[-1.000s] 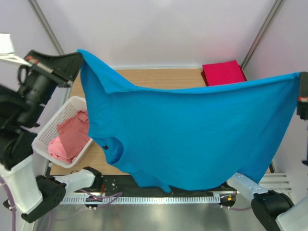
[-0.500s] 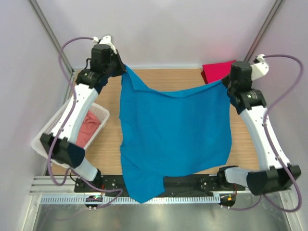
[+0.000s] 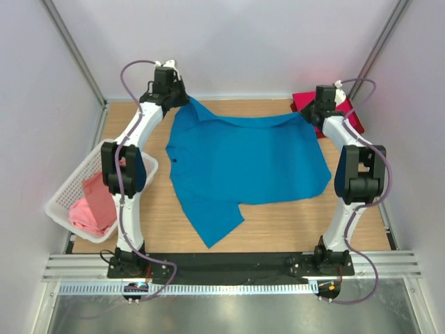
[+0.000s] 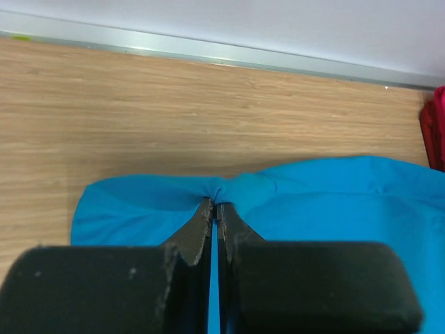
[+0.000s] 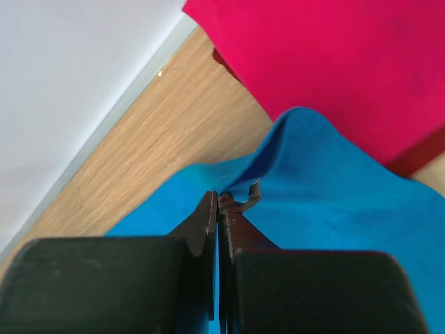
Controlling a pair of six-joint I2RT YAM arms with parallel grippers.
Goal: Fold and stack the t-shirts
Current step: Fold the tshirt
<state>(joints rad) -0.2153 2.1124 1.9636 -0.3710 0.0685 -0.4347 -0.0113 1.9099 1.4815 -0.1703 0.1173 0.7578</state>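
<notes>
From above: the blue t-shirt (image 3: 243, 163) lies spread on the desk (image 3: 278, 223). Left wrist: the left claw (image 4: 215, 209) is clamped on its bunched edge. Right wrist: the right claw (image 5: 217, 202) pinches blue fabric that laps onto the red t-shirt (image 5: 334, 62).

The light is bright, even and soft, falling from overhead. In the top view the blue t-shirt (image 3: 243, 156) casts only a thin, faint shadow on the table (image 3: 292, 223) along its near edges. The steel plate (image 3: 222, 313) in front of the table's near edge carries a dull sheen. The wall by the far right corner glows pink above the red t-shirt (image 3: 301, 103) (faint, but there). In both wrist views the dark jaws are blurred up close, while the wood grain beyond stays sharp.
</notes>
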